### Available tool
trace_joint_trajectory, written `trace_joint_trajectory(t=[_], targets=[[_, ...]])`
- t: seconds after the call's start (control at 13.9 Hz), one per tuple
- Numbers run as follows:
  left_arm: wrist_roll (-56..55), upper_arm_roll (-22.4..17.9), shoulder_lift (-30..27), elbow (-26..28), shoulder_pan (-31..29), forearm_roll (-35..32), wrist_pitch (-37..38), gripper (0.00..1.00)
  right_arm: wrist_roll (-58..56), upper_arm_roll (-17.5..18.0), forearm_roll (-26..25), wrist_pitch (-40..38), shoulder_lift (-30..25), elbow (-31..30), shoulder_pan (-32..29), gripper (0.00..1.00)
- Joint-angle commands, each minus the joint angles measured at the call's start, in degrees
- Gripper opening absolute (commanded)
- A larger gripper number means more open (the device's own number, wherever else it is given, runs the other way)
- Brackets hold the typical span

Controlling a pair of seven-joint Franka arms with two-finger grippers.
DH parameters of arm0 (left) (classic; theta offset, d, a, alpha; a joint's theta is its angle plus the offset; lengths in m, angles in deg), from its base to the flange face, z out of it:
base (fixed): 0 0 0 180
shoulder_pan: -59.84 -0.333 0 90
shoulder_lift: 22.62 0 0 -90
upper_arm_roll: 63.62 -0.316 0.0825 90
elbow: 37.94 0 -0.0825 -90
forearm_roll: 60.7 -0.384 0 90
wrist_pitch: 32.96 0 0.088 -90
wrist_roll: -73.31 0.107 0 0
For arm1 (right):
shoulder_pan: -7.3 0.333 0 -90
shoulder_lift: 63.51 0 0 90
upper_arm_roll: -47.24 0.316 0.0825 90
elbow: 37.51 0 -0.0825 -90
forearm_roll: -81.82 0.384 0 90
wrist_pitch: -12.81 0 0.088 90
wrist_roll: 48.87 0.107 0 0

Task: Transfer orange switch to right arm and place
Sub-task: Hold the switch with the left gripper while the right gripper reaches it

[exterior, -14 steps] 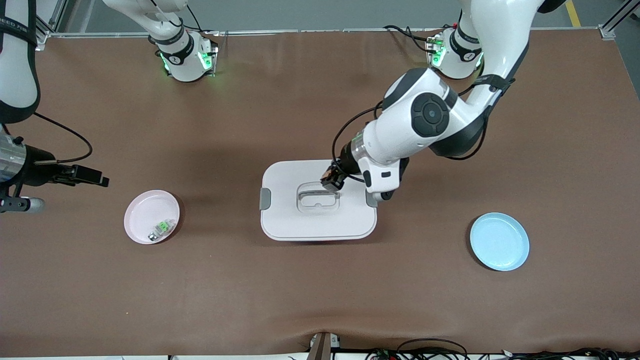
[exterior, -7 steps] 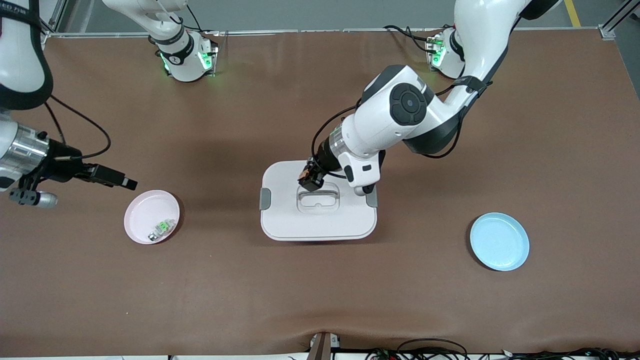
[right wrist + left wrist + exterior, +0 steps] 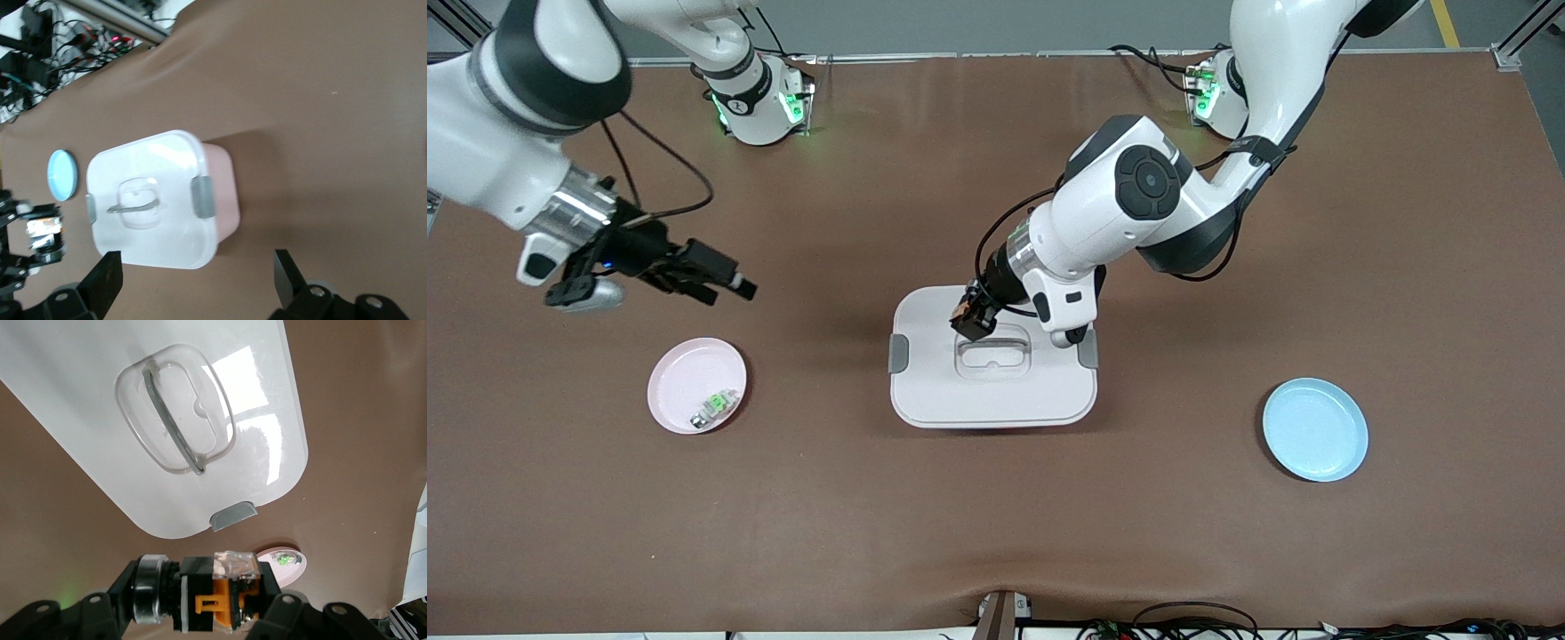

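Note:
The orange switch [image 3: 963,312], a small black part with an orange face, is gripped in my left gripper [image 3: 970,319] high above the white box lid [image 3: 996,400]. In the left wrist view the switch [image 3: 215,600] sits crosswise between the black fingers [image 3: 100,617], with the left gripper [image 3: 207,605] shut on it. My right gripper [image 3: 732,292] is open and empty in the air over bare table, between the pink plate [image 3: 680,369] and the box. In the right wrist view the right gripper [image 3: 193,280] has its fingers [image 3: 103,277] spread wide, and the switch [image 3: 45,237] shows in the other gripper.
The pink plate holds a small green-and-silver component [image 3: 713,407]. A blue plate [image 3: 1316,429] lies toward the left arm's end of the table. The white-lidded pink box [image 3: 153,200] with grey latches [image 3: 898,354] stands mid-table.
The right arm has swung in from the table's end toward the box, its gripper open. The left gripper has carried the switch slightly toward the right arm's end, over the lid.

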State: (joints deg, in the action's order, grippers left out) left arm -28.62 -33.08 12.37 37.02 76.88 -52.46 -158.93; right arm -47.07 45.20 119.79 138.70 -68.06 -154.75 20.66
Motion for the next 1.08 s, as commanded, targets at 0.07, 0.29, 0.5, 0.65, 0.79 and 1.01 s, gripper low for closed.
trace_joint_trajectory(t=[0.07,0.29,0.5,0.65,0.79,1.01], targets=[[-0.73,-0.31,0.69,-1.57,0.63,0.73,-0.06,0.01,-0.13,-0.50,8.51,15.46,-2.39,-7.10,9.46,1.00],[-0.82,-0.40,0.69,-1.57,0.63,0.64,-0.06,0.01,-0.04,-0.59,16.59,26.22,-0.21,-7.91,17.39,1.00],[-0.82,-0.48,0.69,-1.57,0.63,0.64,-0.06,0.01,-0.04,-0.59,22.12,28.00,2.17,-6.86,18.46,1.00],[-0.82,-0.48,0.69,-1.48,0.63,0.64,0.03,0.01,-0.13,-0.59,24.86,29.31,3.49,-5.81,19.86,1.00],[-0.82,-0.57,0.69,-1.48,0.63,0.64,0.03,0.01,-0.04,-0.59,27.58,32.73,5.51,-4.58,21.88,1.00],[-0.82,-0.57,0.95,-1.48,0.63,0.64,0.03,0.01,-0.22,-0.59,30.23,35.55,9.20,-1.15,24.87,1.00]])
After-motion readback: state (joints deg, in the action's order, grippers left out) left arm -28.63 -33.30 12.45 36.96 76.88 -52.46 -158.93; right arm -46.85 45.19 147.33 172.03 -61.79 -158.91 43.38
